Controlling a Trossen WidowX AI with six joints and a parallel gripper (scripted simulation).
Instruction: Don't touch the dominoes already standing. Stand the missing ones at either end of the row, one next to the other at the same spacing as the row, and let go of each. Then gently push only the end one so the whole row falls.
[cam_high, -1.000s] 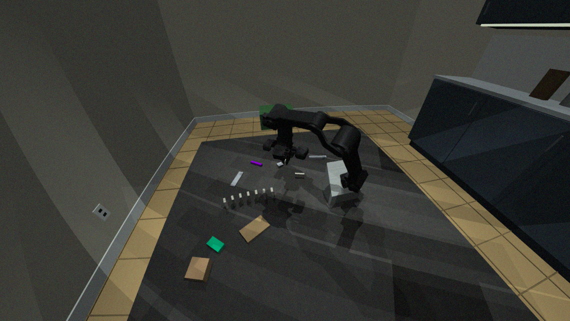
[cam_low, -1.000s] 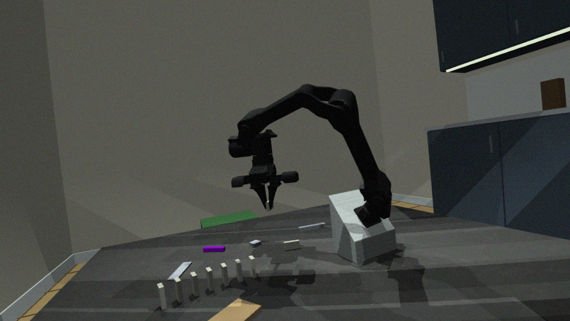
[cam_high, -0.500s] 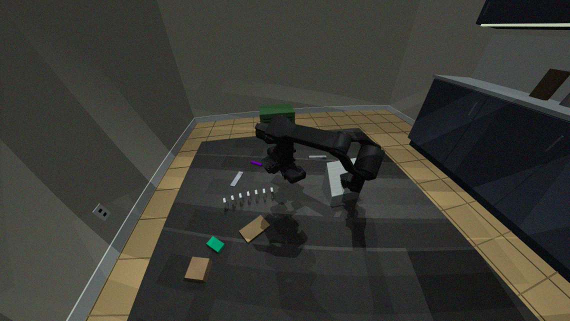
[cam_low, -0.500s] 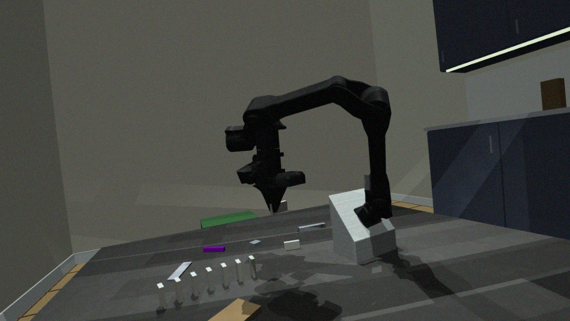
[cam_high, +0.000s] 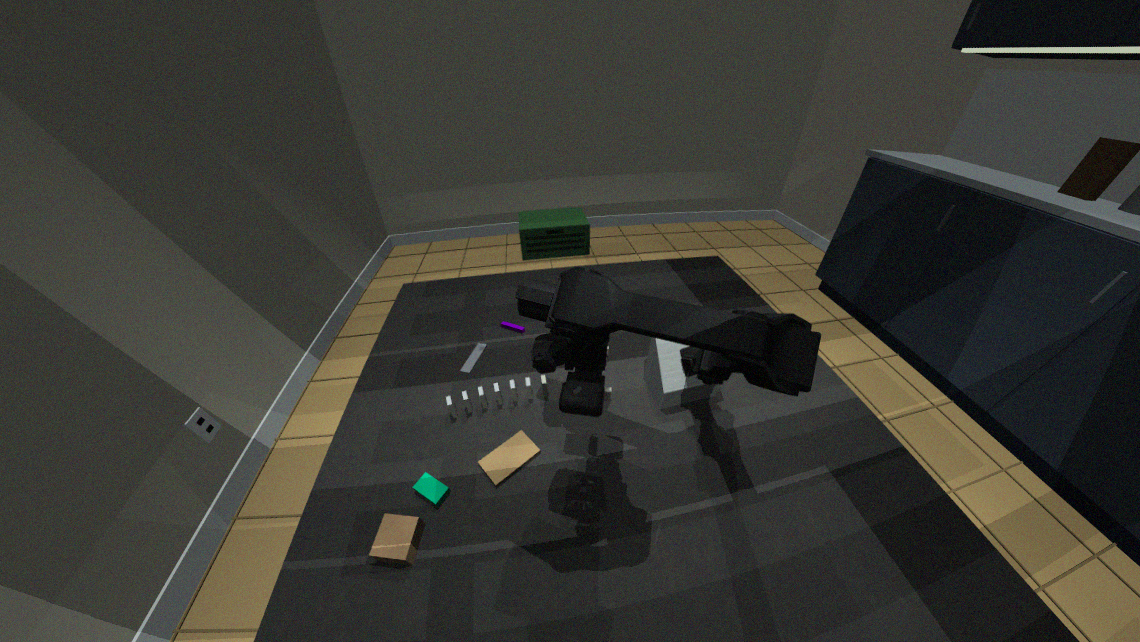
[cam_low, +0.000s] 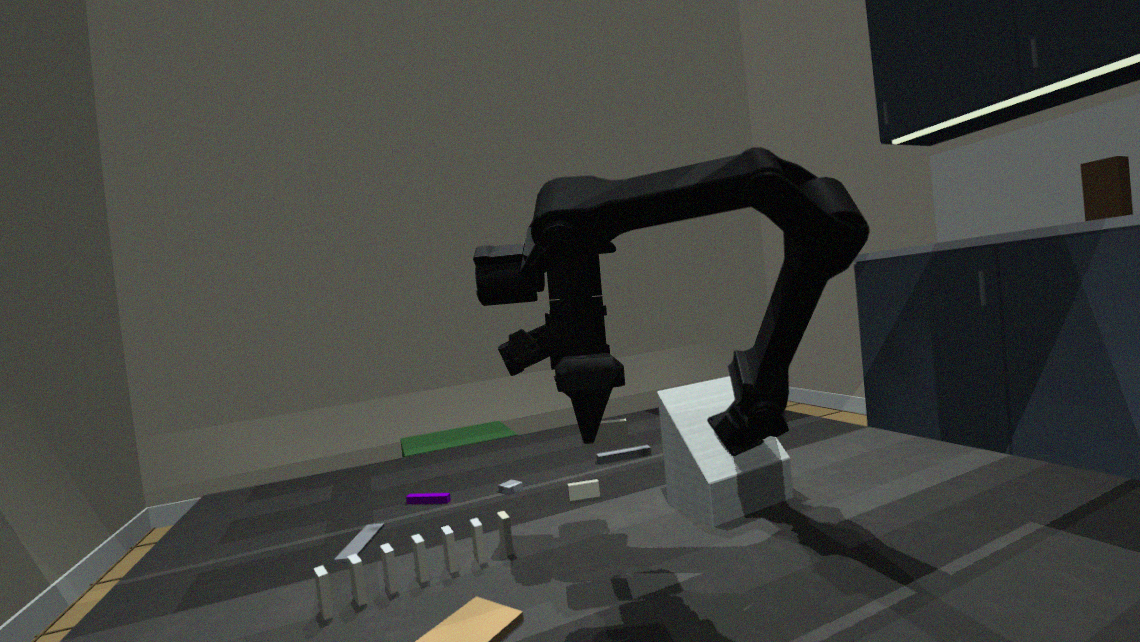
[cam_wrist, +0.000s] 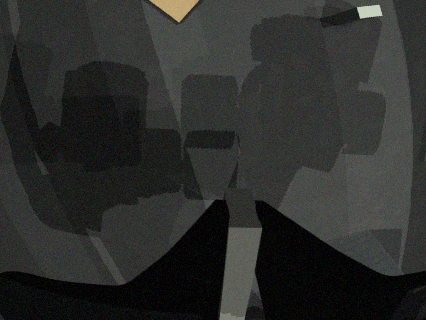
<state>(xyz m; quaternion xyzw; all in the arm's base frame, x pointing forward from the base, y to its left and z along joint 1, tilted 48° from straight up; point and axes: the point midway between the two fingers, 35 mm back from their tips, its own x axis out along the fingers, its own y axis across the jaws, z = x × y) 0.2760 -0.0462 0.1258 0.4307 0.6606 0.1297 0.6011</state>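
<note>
My gripper (cam_low: 588, 439) (cam_wrist: 237, 211) is shut on a pale domino (cam_wrist: 241, 270), held lengthwise between the fingers. In the exterior view the fingers hide that domino. The gripper points down, high above the dark mat, to the right of the row. Several pale dominoes stand upright in an evenly spaced row; a middle one (cam_high: 496, 388) (cam_low: 418, 550) shows its light top. The row's right end domino (cam_high: 544, 380) (cam_low: 504, 522) (cam_wrist: 369, 11) stands upright. Another pale domino (cam_low: 583, 490) lies on its side behind the row's right end, mostly hidden by the arm in the top view.
A purple bar (cam_high: 512, 326) (cam_low: 428, 498), grey strip (cam_high: 473, 357) (cam_low: 360, 541), small light block (cam_low: 510, 486) and grey bar (cam_low: 623, 455) lie behind the row. A tan slab (cam_high: 508, 456), green block (cam_high: 430, 487) and brown box (cam_high: 394, 537) are in front. The white arm base (cam_low: 687, 470) stands right.
</note>
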